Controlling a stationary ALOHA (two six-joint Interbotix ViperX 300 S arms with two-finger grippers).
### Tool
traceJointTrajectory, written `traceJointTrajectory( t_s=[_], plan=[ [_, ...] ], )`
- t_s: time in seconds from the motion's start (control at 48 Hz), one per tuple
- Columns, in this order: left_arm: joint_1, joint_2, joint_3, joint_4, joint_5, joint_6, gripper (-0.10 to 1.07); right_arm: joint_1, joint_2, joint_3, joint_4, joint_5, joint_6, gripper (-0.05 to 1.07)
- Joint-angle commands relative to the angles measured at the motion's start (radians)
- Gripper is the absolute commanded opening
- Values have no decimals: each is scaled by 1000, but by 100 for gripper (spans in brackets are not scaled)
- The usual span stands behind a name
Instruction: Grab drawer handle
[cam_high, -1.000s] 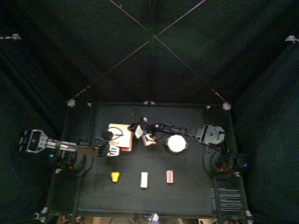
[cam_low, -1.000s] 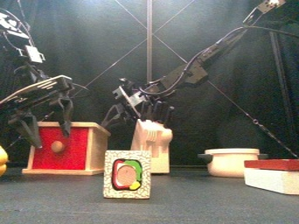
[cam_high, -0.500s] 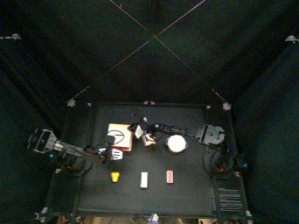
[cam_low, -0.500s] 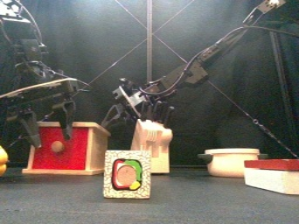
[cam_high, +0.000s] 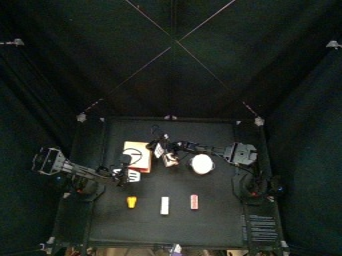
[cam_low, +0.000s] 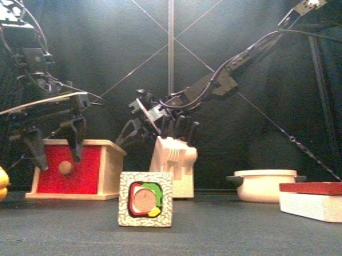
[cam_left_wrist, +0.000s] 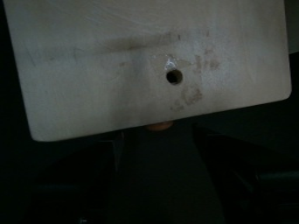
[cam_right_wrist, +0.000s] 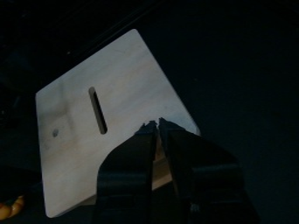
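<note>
The drawer handle (cam_low: 63, 167) is a small tan knob on the red front of a pale wooden box (cam_low: 74, 148) at the left of the front view. My left gripper (cam_low: 47, 150) hangs open just in front of and above the box, its fingers spread to either side of the knob without touching it. The left wrist view is filled by a pale wooden panel (cam_left_wrist: 105, 79) with a small hole in it. My right gripper (cam_low: 150, 118) reaches across to the pale knife block (cam_low: 171, 165), jaws together in the right wrist view (cam_right_wrist: 158, 128).
A picture card (cam_low: 144, 198) stands in front of the block. A white pot (cam_low: 263, 184) and a red-and-white box (cam_low: 314, 198) sit at the right, a yellow object (cam_low: 3, 183) at the left edge. From above, small yellow (cam_high: 132, 201), white (cam_high: 164, 205) and pink (cam_high: 195, 201) pieces lie near the front.
My left gripper has shifted slightly over the box and levelled out, still open. The right arm has not moved.
</note>
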Motion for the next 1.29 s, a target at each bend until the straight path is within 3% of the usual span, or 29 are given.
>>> traceJointTrajectory(
  t_s=[0.0,0.688,1.271],
  plan=[
    [11,5,-17,11,-8,-2,96,-5,-17,-14,0,0,-2,55],
    [91,25,3,26,-86,0,94,-5,-17,-11,0,0,-2,55],
    [92,63,6,23,-87,-2,48,-5,-17,-9,-3,-2,-2,55]
  ],
)
